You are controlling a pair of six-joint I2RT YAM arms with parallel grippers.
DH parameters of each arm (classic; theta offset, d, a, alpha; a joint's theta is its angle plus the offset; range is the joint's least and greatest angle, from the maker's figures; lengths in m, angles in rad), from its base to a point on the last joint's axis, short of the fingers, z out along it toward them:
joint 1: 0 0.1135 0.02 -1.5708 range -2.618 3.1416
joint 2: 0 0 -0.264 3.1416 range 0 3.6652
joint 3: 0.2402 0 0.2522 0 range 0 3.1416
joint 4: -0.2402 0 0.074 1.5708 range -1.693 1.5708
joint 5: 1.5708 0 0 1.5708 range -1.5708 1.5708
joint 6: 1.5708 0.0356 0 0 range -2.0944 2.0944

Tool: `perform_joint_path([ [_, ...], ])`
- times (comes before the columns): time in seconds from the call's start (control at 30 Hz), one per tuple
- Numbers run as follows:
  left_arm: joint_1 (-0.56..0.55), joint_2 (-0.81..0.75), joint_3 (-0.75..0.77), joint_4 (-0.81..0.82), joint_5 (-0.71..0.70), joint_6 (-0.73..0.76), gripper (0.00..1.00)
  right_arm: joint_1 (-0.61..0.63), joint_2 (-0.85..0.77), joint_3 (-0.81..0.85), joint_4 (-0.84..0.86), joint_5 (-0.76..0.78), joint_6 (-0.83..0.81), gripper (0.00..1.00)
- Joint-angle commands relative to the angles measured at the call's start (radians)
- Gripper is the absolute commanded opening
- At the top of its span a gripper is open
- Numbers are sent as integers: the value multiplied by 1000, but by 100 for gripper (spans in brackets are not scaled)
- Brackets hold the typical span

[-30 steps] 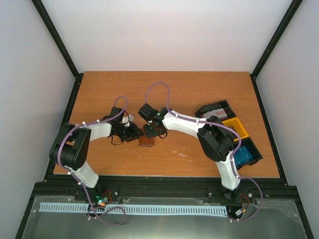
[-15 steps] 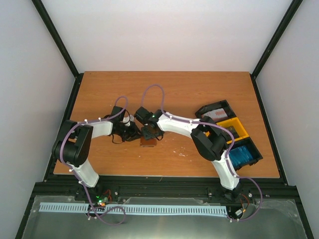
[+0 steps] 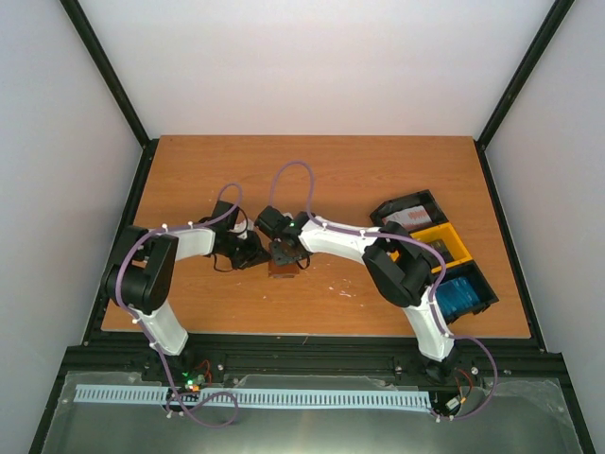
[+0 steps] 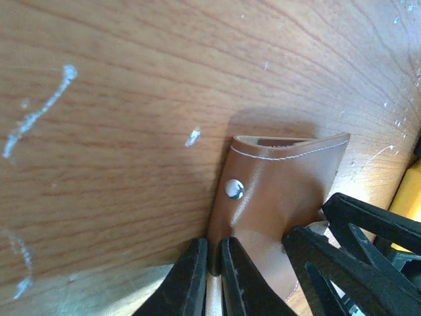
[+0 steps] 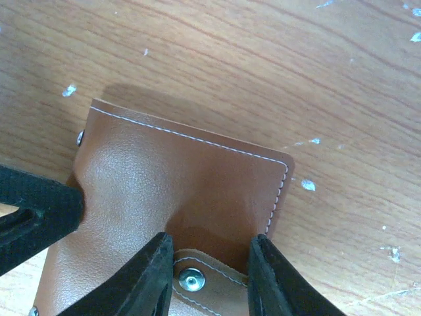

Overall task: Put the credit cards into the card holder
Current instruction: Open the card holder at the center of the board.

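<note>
Card holder (image 5: 171, 184) lies flat on the bench (image 3: 378, 170), brown leather face up, a little toward 8 o'clock from the bench centre, with both my arms meeting over it. My left end effector (image 4: 214, 263) reaches in from the holder's 9 o'clock side. Its jaws are narrow, almost together, pinched on the thin edge of the holder, and the leather dimples where they bite. A metal snap (image 4: 233, 189) sits on the cover just beyond those fingertips. My right end effector (image 5: 207, 276) stands at a middling width astride the clasp tab (image 5: 217, 266). One finger is close against each side of the tab, and its own stud sits between them. I cannot tell whether these jaws truly clamp the tab or only flank it. White scuffs (image 4: 39, 108) mark the wood around the holder. Well apart, at 3 to 4 o'clock on the bench, runs a row of trays. The blue credit cards (image 3: 461, 295) sit in the nearest black tray (image 3: 487, 301), with a yellow tray (image 3: 446, 238) next beyond it.
</note>
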Motion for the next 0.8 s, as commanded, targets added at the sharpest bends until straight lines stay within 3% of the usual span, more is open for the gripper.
perform_joint_path([
  [0.0,-8,108,-60,-162,-243,-26,8,3,-29,-34,-42,85,24,31],
  [0.4,-9,130,-58,-157,-256,-30,9,-5,-141,-134,-148,298,90,28],
  [0.57,-9,121,-53,-154,-238,-20,10,-47,-216,-228,-132,294,110,28],
  [0.67,-9,90,-53,-138,-211,1,12,-89,-270,-272,-47,155,55,32],
  [0.77,-9,62,-44,-132,-181,28,18,-135,-305,-341,155,-194,-42,41],
])
